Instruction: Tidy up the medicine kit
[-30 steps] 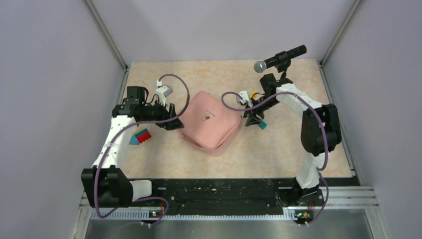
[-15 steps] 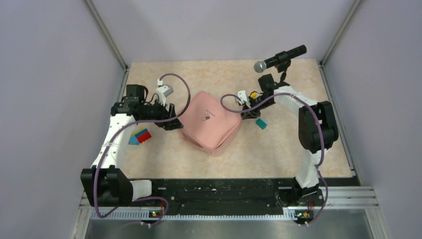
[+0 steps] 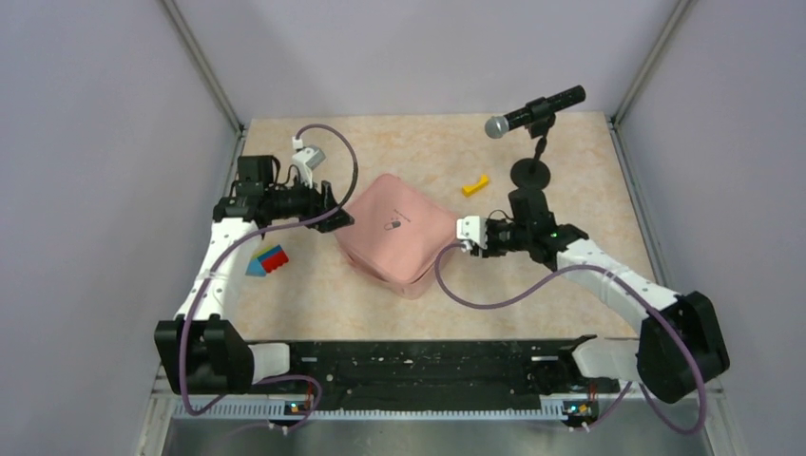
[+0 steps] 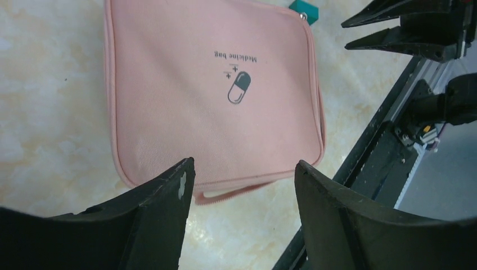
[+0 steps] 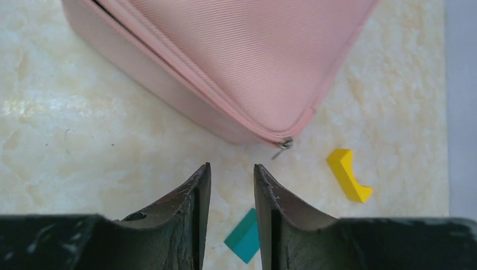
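The medicine kit (image 3: 397,240) lies zipped shut at the middle of the table (image 3: 570,190), so we cannot see what it holds. From above it sits cornerwise like a diamond, lid and pill logo (image 4: 239,90) up. It looks nearly square; the slightly longer edges seem to run from far left to near right. Its zipper pull (image 5: 283,146) hangs at the right corner. The left gripper (image 4: 243,169) is spread wide beside the left corner. The right gripper (image 5: 232,167) hovers near the pull, jaws narrowly parted on nothing, a teal block (image 5: 244,235) below.
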